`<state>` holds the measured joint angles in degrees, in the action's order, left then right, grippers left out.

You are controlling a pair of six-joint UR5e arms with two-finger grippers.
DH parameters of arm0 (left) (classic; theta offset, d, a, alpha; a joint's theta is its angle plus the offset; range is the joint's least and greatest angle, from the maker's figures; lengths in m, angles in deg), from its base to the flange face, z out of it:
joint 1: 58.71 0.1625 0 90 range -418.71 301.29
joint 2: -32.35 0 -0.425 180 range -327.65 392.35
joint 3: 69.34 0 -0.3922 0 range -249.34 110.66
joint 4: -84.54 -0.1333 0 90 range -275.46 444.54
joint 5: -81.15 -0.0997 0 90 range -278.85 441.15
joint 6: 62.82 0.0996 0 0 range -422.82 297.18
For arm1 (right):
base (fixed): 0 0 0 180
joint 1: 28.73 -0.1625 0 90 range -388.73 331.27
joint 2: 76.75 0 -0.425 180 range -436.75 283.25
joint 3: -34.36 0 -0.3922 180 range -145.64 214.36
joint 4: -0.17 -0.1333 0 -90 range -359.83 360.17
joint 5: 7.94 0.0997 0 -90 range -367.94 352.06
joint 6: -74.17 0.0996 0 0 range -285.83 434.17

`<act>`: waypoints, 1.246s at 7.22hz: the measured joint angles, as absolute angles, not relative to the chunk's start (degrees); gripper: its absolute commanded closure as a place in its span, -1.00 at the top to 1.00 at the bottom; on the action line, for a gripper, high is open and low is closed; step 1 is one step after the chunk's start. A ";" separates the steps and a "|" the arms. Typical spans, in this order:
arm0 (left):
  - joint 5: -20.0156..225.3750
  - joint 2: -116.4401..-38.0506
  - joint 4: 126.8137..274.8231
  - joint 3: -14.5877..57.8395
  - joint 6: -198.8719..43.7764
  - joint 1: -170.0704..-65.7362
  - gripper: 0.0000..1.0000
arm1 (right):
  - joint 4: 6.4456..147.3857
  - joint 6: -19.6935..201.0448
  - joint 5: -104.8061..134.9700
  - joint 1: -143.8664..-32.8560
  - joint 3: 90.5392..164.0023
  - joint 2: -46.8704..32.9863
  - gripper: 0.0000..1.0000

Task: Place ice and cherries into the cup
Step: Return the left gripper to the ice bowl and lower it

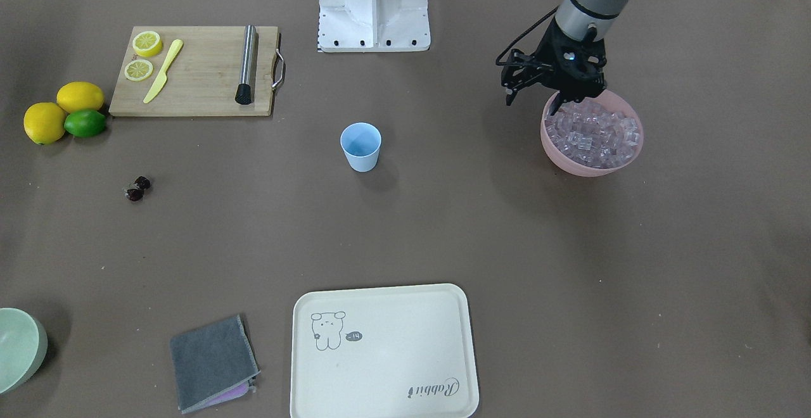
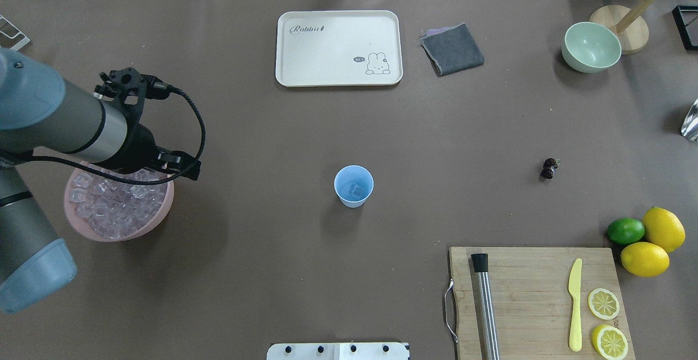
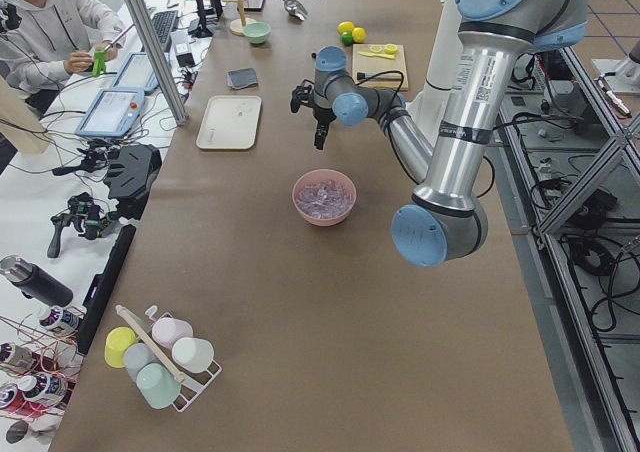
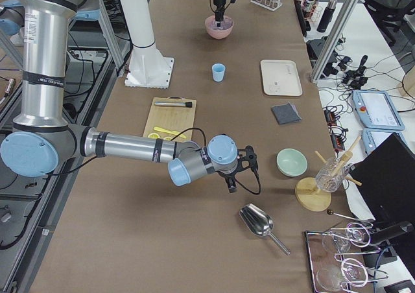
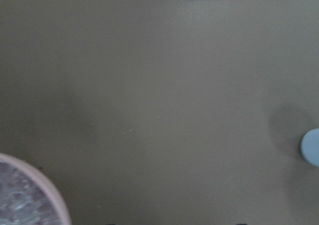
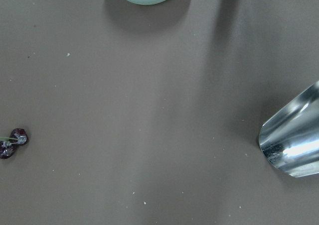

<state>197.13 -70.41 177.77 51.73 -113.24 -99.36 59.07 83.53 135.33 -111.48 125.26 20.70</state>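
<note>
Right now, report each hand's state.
Left hand: at the pink bowl of ice; open.
Right hand: shows only in a side view; open.

Left claw (image 1: 557, 106) at pink bowl (image 1: 568, 157) rim above ice (image 1: 595, 133), cup (image 1: 361, 147) mid-table, cherries (image 1: 137, 189) close together
</note>
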 measured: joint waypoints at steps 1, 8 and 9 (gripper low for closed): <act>196.97 -68.47 177.72 52.05 -111.58 -99.68 0.68 | 59.06 84.07 135.38 -111.27 125.30 20.74 1.00; 195.67 -65.64 182.14 43.35 -110.37 -98.90 0.64 | 58.60 84.53 135.54 -110.99 125.45 21.18 1.00; 195.76 -65.31 182.93 42.48 -110.39 -98.88 0.64 | 58.35 84.57 135.59 -111.00 125.48 21.22 1.00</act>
<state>195.76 -65.31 182.93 42.48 -110.39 -98.88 58.35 84.57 135.59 -111.00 125.48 21.22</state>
